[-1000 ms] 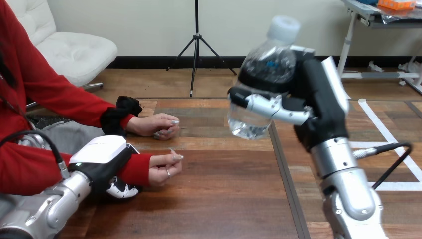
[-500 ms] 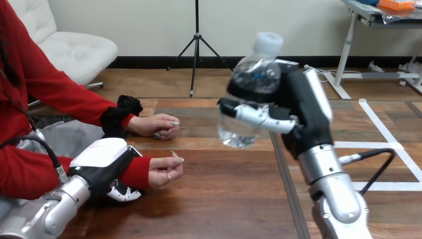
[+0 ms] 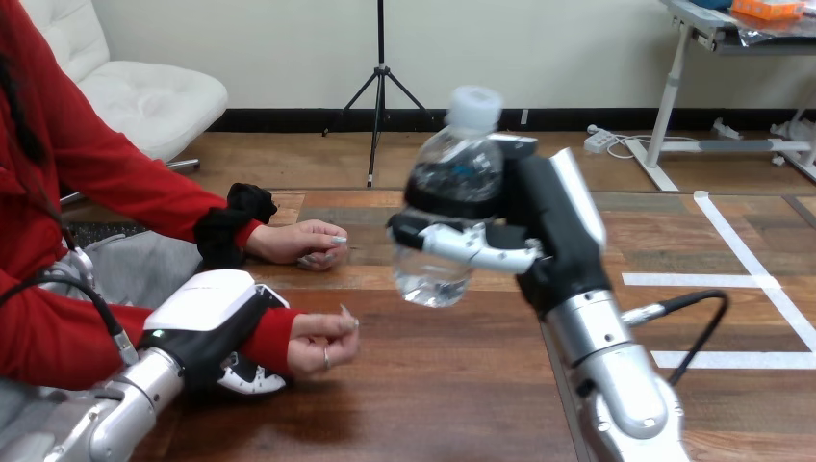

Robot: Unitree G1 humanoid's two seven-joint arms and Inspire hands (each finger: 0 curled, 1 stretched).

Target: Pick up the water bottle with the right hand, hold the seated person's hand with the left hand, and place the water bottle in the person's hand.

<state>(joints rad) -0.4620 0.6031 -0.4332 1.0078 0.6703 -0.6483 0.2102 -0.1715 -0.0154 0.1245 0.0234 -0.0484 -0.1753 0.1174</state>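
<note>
Mid-frame, the right hand (image 3: 548,231) curled its fingers round a clear, round plastic water bottle (image 3: 448,197). Lower left, the left hand (image 3: 205,322) wrapped its fingers round the person's wrist (image 3: 273,337) in its red sleeve.

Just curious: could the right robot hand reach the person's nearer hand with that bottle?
Probably yes: the right robot hand holds the water bottle aloft, only bare table lies between it and the person's nearer hand, though its fingers are curled.

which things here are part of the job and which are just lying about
In the job: water bottle, gripped in the right hand above the table; the person's nearer hand; left hand, curled round that wrist.
Just lying about: the person's farther hand, resting on the table; black cloth at its wrist.
</note>
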